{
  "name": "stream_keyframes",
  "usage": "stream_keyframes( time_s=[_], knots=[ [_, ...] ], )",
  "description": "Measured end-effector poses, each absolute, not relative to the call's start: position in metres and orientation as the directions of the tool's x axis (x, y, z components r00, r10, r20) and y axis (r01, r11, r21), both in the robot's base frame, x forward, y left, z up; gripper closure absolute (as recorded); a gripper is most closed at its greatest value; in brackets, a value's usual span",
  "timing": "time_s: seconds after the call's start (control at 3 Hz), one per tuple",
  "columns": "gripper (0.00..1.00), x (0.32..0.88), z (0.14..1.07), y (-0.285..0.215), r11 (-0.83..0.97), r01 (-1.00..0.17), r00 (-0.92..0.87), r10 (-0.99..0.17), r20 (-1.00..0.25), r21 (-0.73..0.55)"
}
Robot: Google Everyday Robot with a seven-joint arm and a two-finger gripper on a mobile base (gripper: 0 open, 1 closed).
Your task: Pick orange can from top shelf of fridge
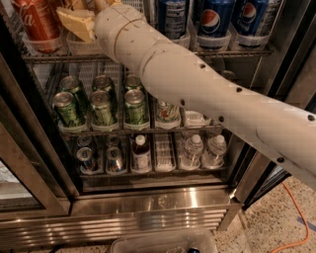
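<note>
Tight lane around the gripper (84,20) at the top shelf (237,51): red can (37,22) just left, blue cans (215,22) right. Only a golden sliver of the orange can (74,4) just above. Grip state: cannot tell. Green cans (103,106) below, inside the fridge (148,202). Arm (207,94) stretched diagonally from lower right.

One camera sits close in front of the fridge (148,197), above its base grille (148,223), looking down and forward along the white arm (197,84). The arm runs from lower right up to the gripper (75,22) at the fridge's top shelf (148,56), at the frame's upper left.
</note>
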State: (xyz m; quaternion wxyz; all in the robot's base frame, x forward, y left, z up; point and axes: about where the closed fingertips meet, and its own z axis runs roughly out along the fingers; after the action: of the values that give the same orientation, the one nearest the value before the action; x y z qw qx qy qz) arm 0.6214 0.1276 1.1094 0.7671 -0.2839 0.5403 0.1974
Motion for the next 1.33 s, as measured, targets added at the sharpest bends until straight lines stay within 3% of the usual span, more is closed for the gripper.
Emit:
stream_keyframes(
  time_s=[1.33],
  knots=[
    [1.00,0.591,1.129,0.123,0.749,-0.605,0.387,-0.022,-0.922,-0.271]
  ],
)
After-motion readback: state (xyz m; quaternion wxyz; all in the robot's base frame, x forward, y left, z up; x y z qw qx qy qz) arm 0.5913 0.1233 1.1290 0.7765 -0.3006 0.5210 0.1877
